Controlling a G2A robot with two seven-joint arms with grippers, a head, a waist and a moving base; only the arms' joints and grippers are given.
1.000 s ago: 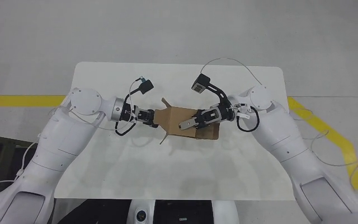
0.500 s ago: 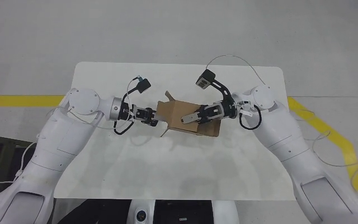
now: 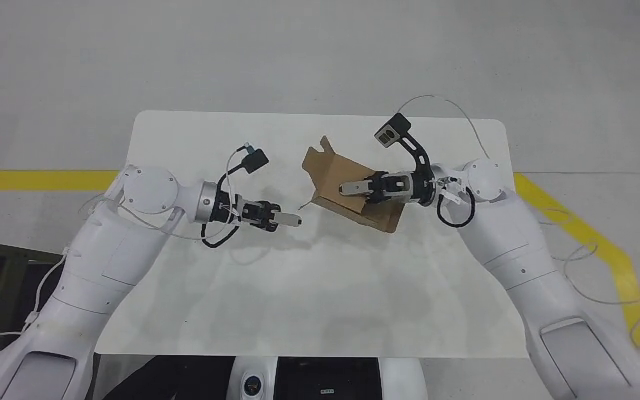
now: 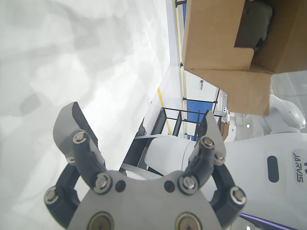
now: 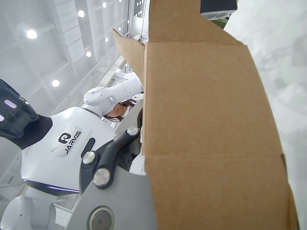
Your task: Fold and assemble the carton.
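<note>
One carton (image 3: 335,180) hung clamped in my right end effector (image 3: 352,187); my left end effector (image 3: 291,215) gaped empty, and I reckoned it should brace a flap (image 3: 320,152).

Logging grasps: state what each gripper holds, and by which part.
The right gripper holds the carton by one side panel. The left gripper is open and empty, apart from the carton.

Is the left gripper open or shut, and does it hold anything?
Open, holding nothing. The left gripper has its fingers wide apart with nothing between them; the carton is apart from it.
</note>
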